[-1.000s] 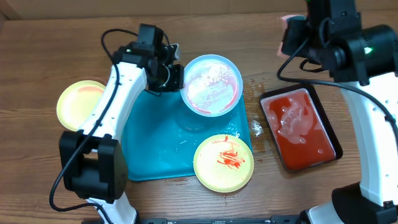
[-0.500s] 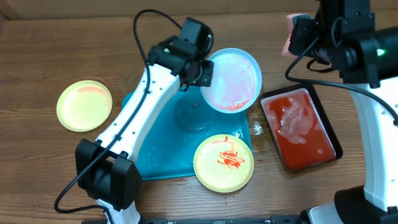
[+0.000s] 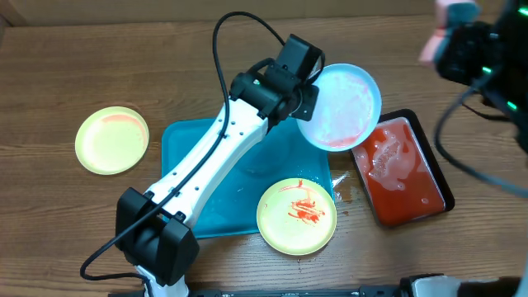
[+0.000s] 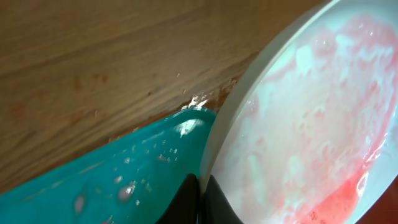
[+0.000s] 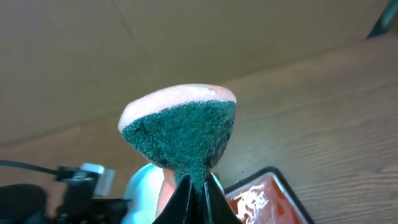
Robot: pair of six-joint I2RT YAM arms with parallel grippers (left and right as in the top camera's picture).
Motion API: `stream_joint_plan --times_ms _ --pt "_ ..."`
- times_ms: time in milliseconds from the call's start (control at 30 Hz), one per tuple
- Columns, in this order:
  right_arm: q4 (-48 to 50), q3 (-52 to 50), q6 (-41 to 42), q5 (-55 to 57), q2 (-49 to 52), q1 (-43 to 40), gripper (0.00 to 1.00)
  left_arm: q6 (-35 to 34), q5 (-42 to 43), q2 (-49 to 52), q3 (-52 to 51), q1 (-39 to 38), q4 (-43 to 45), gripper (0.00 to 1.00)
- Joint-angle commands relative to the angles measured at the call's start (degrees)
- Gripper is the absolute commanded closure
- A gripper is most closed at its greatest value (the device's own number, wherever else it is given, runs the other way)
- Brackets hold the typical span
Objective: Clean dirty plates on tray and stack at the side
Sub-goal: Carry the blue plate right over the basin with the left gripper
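Overhead: fixed high, facing straight down, far enough to take in most of the surface [image 3: 49, 74].

Left wrist: very near, sighting along the left claw [image 4: 200, 198] onto the blue plate [image 4: 298, 124] and a turquoise tray [image 4: 124, 180] corner. Overhead shows both.

Right wrist: raised, angled down past the right claw [image 5: 193, 193] and sponge [image 5: 180, 130]. It shares the black tray [image 5: 289, 190] with overhead.
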Motion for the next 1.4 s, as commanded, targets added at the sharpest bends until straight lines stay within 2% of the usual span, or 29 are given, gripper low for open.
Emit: stream_joint_plan --times_ms 0,233,400,633,900,1233,1367 --pt "-1.33 4.09 -0.04 -0.09 -2.6 -0.7 0.96 -1.03 -0.02 2.69 1.55 -1.62 2.4 0.96" --pt "-3.54 5.31 -0.02 -0.09 -5.86 -0.7 0.96 -0.44 -0.13 8.22 5.09 -7.32 4.5 0.96" --pt "-4.22 5.31 -0.02 -0.07 -7.06 -0.7 0.96 1.9 -4.28 13.0 11.41 -12.37 3.72 0.96" --pt "-4.76 5.31 -0.04 -0.07 -7.15 -0.7 0.96 10.08 -23.41 17.99 19.15 -19.3 1.11 0.96" --pt "-4.5 5.31 -0.07 0.2 -7.15 -0.7 0.96 23.26 -44.17 18.38 19.17 -25.62 6.23 0.96" --pt "-4.11 5.31 -0.04 0.15 -7.15 -0.7 0.96 30.36 -55.54 18.4 19.17 -28.5 10.49 0.96" --pt "-3.91 5.31 -0.04 0.15 -7.15 -0.7 0.96 31.01 -59.36 18.4 19.15 -29.24 11.72 0.96"
